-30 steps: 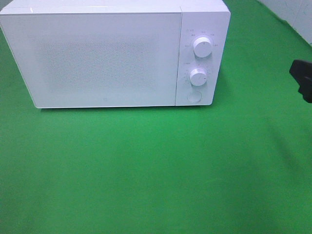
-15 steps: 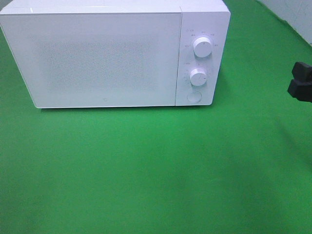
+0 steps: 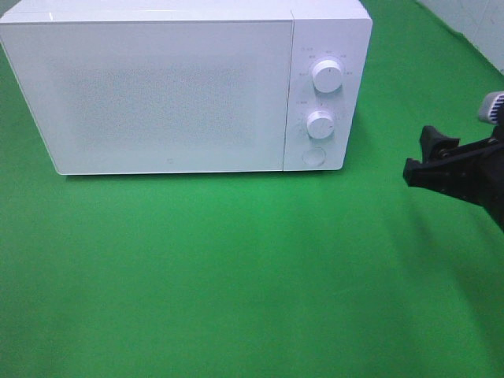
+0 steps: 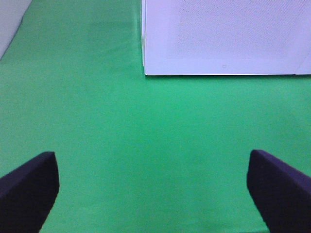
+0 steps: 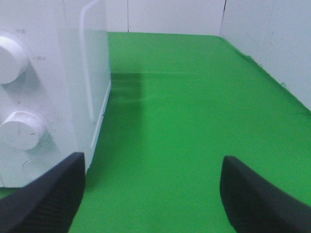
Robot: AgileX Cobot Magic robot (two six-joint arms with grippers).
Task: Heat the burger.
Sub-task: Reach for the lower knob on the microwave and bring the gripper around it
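Jaws gape empty on my black left gripper [image 4: 153,167] and right gripper [image 3: 418,151]; the right sits nearer the closed boxy white microwave [image 3: 169,94]; burger unseen.

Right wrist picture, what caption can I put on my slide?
Open right end effector near white microwave with two knobs, over green cloth.

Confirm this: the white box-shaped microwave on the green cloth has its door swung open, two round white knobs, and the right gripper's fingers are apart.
Not quite: the door of the white box-shaped microwave is shut, flush with its front, as the exterior high view shows. The green cloth, the two round white knobs and the right gripper with fingers apart are as stated.
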